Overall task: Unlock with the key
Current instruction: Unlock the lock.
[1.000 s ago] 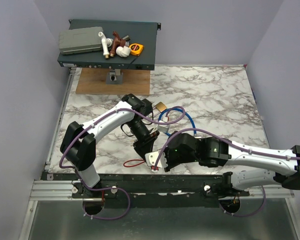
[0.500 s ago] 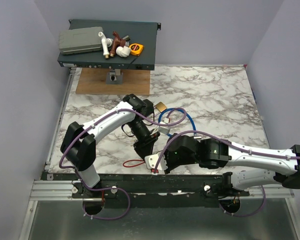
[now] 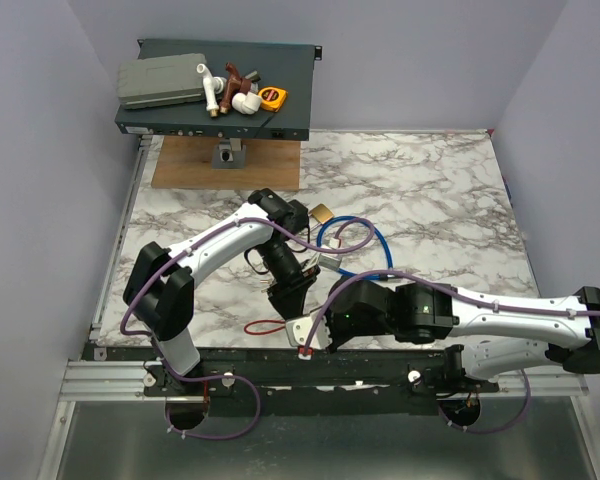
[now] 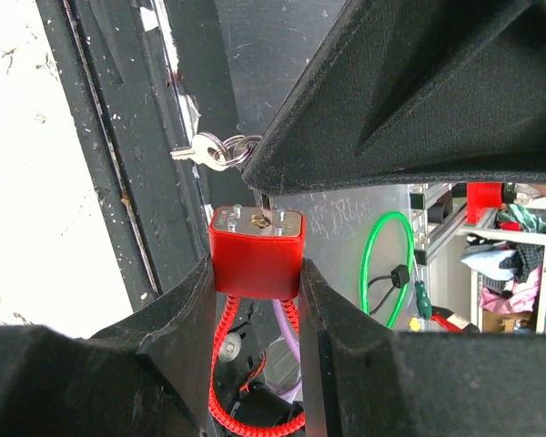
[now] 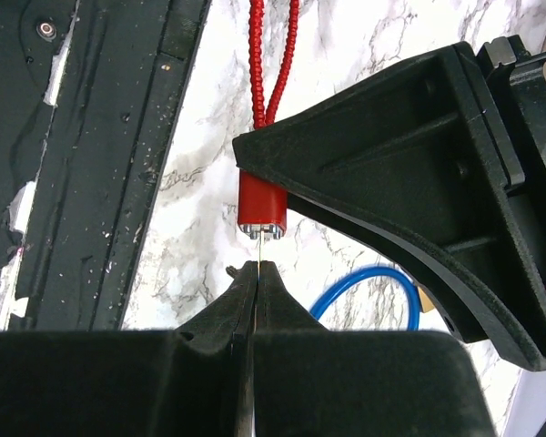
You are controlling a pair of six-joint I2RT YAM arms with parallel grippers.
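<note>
The right gripper [image 5: 256, 276] pinches the key [image 5: 257, 245], its thin end pointing straight into the red lock [image 4: 257, 259] squeezed by the left gripper [image 4: 255, 284].

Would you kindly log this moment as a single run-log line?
left jaws: shut on small red cable lock | right jaws: shut on thin silver key, blade at lock's keyhole | spare silver keys: dangling

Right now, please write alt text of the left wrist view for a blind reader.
The left gripper clamps a red lock by its sides, its red cable hanging below. From above, the right gripper holds a key at its keyhole; spare keys dangle beside.
</note>
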